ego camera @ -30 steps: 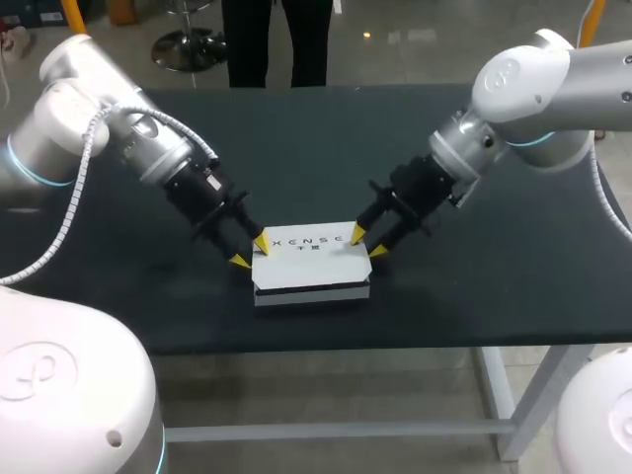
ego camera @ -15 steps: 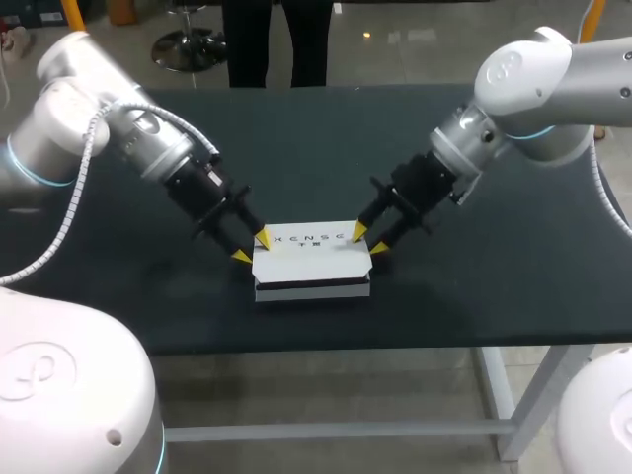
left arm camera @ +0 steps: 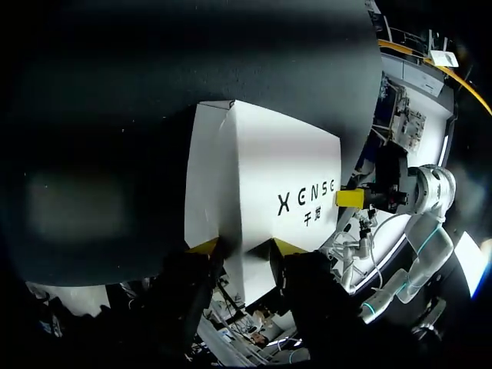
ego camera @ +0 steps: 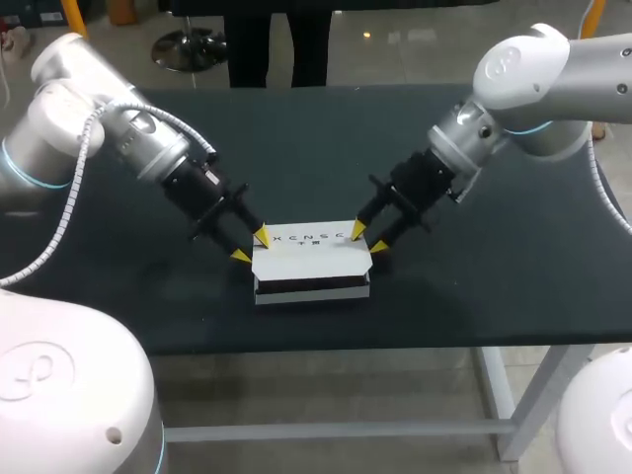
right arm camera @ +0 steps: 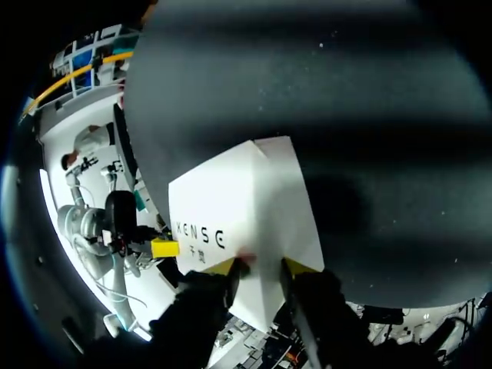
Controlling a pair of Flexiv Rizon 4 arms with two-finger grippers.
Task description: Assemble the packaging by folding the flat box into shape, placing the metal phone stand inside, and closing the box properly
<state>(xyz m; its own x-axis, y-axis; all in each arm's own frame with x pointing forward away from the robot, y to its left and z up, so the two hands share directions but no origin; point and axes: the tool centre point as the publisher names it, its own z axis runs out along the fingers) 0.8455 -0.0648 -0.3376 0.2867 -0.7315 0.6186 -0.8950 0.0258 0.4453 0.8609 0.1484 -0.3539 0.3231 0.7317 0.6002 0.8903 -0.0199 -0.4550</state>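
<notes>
We see the box [ego camera: 312, 259] on the table [ego camera: 316, 148], midway along the front edge | our left claw [ego camera: 250, 247] spread open, tips on its left end | right claw [ego camera: 367, 239] likewise, right end | risk: uneven pressing may spring it open or skid it frontward.

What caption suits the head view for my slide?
Left fingers and right fingers touch opposite ends of the white box.

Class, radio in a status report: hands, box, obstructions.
Left hand open, tips at box left end. Right hand open, right end. Box folded, lid partly raised. No obstruction seen.
</notes>
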